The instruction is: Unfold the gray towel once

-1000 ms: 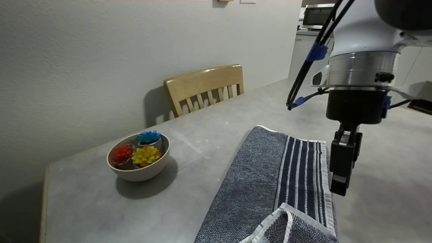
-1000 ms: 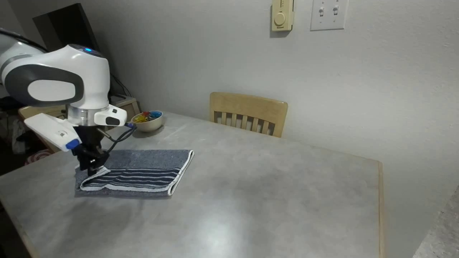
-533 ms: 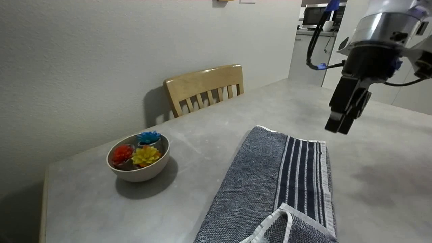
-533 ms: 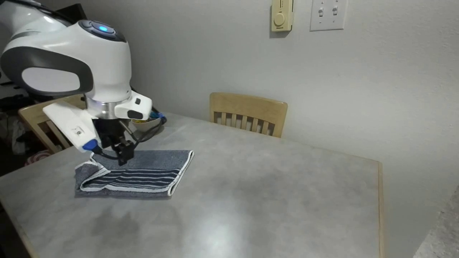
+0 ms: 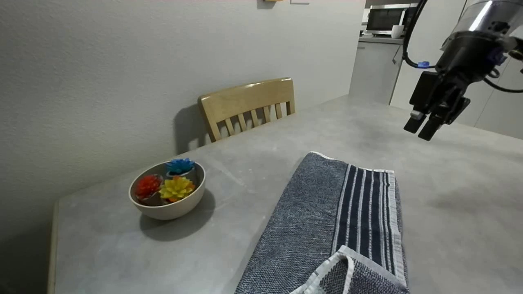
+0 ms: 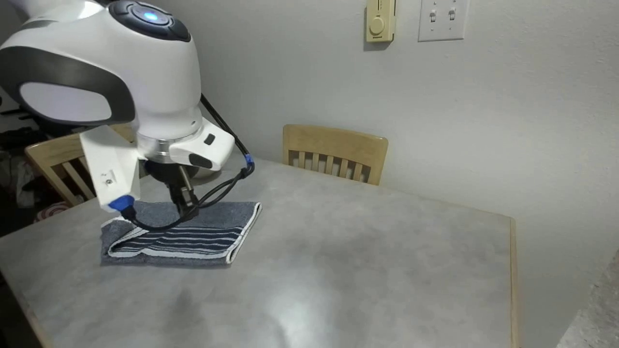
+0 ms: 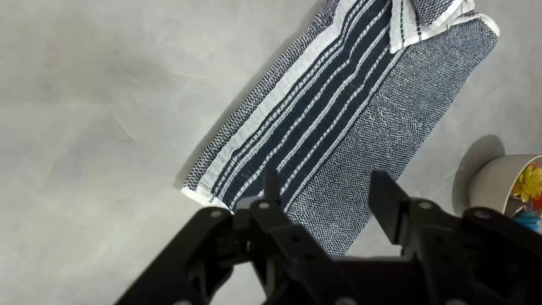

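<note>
**Released pincer (image 7: 325, 183) raised clear of the folded gray towel (image 5: 294, 228)**

The two fingers (image 7: 385, 207) of the pincer stand parted, with a clear, broad gap between their tips in the wrist view; in an exterior view the same gap, seen at a slant, appears narrow. The pincer is released: only air lies between its fingers, and the striped cloth visible through the gap rests farther off, on the worktop (image 5: 237, 204). The tips touch neither towel nor worktop; they are raised and tilted, pointing obliquely downward near one end of the towel. In an exterior view, black cables (image 6: 245, 172) pass in front of the pincer and partly hide it. The white arm (image 6: 159, 82) carries the pincer from above.

The gray towel lies on the worktop, folded in layers, with a dark, white-striped band along one long side and a white hem. At the end farther from the pincer, a corner is turned back over the band. Beside the towel's plain side, and apart from it, stands a bowl (image 5: 173, 211) containing blue, red and yellow flower-shaped ornaments (image 5: 177, 188). A wooden chair (image 6: 333, 137) stands at the worktop's edge.
</note>
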